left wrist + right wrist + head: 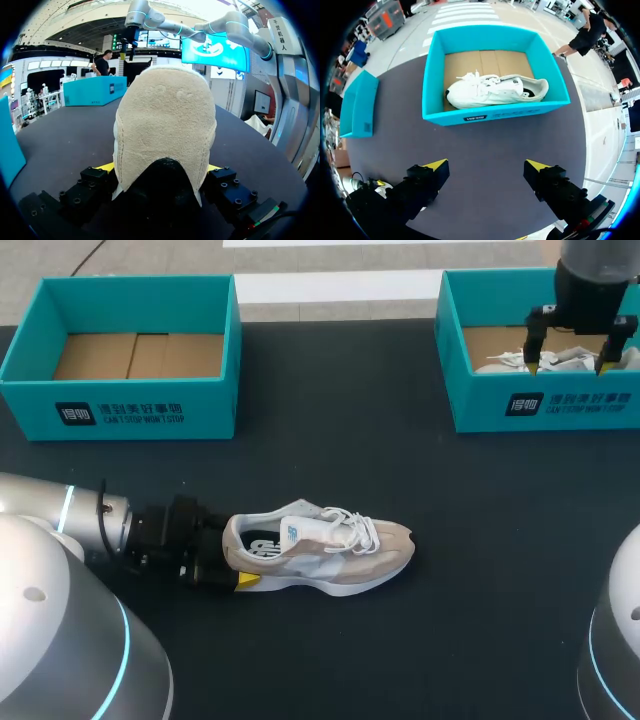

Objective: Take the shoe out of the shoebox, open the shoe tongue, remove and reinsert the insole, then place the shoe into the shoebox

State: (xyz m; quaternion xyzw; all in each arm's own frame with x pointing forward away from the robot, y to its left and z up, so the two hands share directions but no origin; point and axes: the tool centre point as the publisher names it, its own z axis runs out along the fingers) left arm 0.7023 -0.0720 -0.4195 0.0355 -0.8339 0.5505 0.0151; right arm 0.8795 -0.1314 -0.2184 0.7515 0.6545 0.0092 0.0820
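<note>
A beige and white shoe (330, 550) sits on its sole on the black table, toe pointing right. My left gripper (238, 555) comes in from the left and is shut on the heel; in the left wrist view the suede heel (165, 120) fills the gap, with a yellow tip against each side. My right gripper (567, 365) hangs open in front of the right teal shoebox (545, 410). A white shoe (495, 90) lies inside that shoebox (495, 114), ahead of the open right gripper (487, 165).
A second teal shoebox (140, 405) stands at the back left, with only its cardboard floor showing inside. Bare black tabletop (340, 450) lies between the two boxes and the beige shoe.
</note>
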